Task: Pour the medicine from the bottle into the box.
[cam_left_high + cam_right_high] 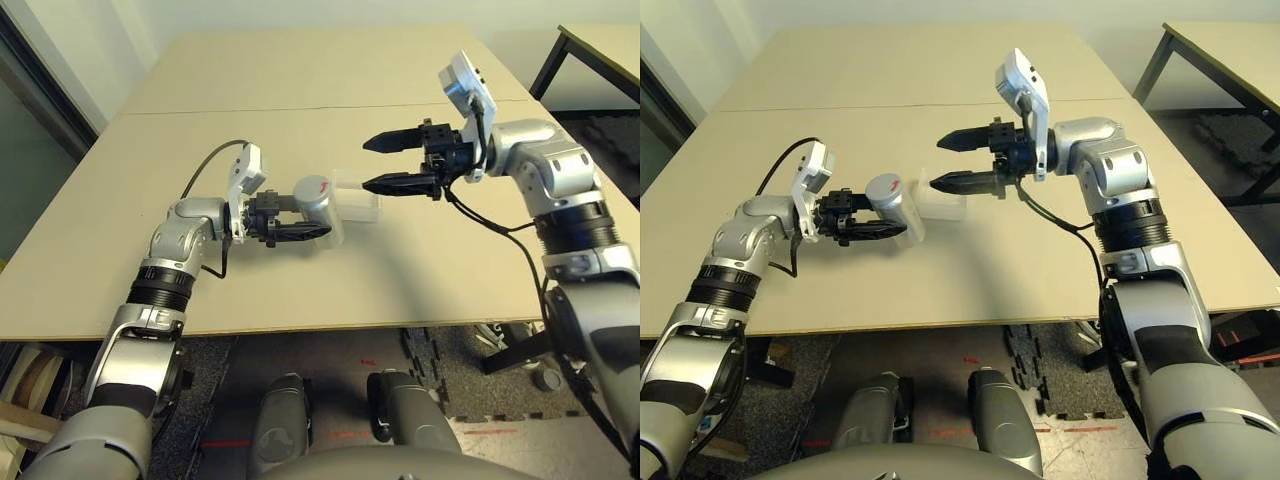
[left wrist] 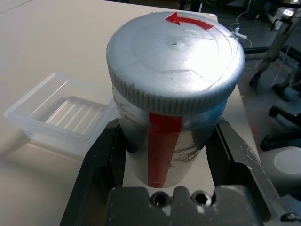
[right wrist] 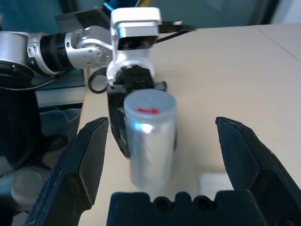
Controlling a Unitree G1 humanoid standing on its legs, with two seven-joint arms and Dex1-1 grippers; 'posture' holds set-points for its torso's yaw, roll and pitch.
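From the head views: cap still on, so uncapping in hand, with the left gripper [image 1: 288, 222] clamped round the bottle [image 1: 316, 196] above the table [image 1: 300, 90], the right gripper [image 1: 392, 163] spread wide just beside its capped end, and the clear box [image 1: 358, 205] right behind; next, probably, closing those jaws on the cap and twisting. From the left wrist: silver bottle [image 2: 173, 89], ribbed cap with a red arrow, red stripe down the side, pinched between black fingers [image 2: 101, 169], box [image 2: 61, 113] close alongside. From the right wrist: open fingers [image 3: 84, 160] flanking the bottle [image 3: 149, 136], not touching.
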